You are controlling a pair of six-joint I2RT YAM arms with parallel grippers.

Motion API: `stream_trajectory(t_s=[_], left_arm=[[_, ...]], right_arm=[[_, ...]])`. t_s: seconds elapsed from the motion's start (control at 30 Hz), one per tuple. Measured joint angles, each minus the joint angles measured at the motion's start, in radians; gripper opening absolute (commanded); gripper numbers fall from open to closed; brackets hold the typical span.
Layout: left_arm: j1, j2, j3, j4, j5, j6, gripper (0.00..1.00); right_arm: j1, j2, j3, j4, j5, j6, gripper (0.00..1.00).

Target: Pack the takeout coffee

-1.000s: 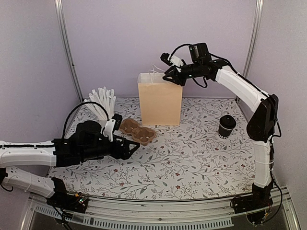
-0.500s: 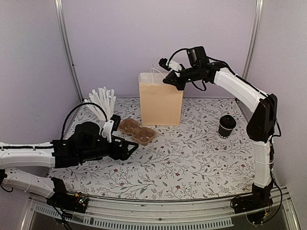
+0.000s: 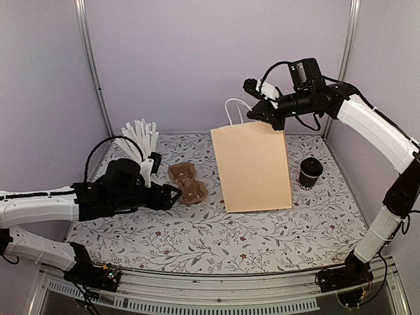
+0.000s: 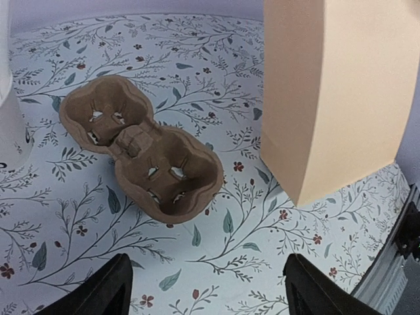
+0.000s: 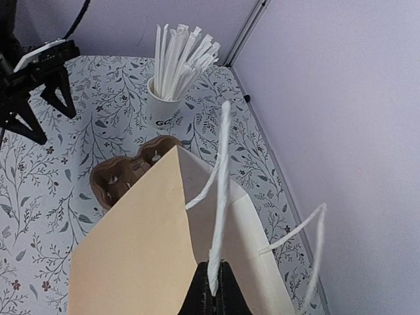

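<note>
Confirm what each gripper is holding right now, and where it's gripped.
Right gripper pinches the paper bag by one white handle. Left gripper is open, holding nothing, near the cup carrier.

Tall paper bag [image 3: 252,167] fills mid-table, screening coffee cup [image 3: 310,172] from the left side. Brown pulp carrier [image 3: 187,183] lies just ahead of left gripper [image 3: 174,197]. Open tabletop [image 3: 262,236] along near edge, in front of bag.

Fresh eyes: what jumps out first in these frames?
A tall tan paper bag dominates mid-table; the right gripper, jaws shut, holds one white cord handle. Left of it a brown two-cup pulp carrier lies before the open left gripper; a small lidded black paper cup stands at the bag's right.
</note>
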Motion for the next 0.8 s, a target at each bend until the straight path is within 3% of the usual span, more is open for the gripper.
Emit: stream_trajectory(t_s=[0.23,0.37,0.47,0.8], left_arm=[[0.073,0.103,0.129,-0.145,0.008,0.001,0.75],[0.113,0.203,0.245,-0.234,0.030,0.004,0.63],[0.134,0.272,0.317,-0.276,0.053,-0.013,0.54],[0.150,0.555,0.530,-0.378,0.117,-0.087,0.51]], right_arm=[[0.008,-0.079,-0.138,-0.085,-0.093,-0.050,0.04],[0.023,-0.114,-0.150,-0.142,-0.147,-0.068,0.35],[0.036,-0.141,-0.152,-0.192,-0.194,-0.087,0.45],[0.040,-0.183,-0.092,-0.307,-0.234,-0.091,0.50]])
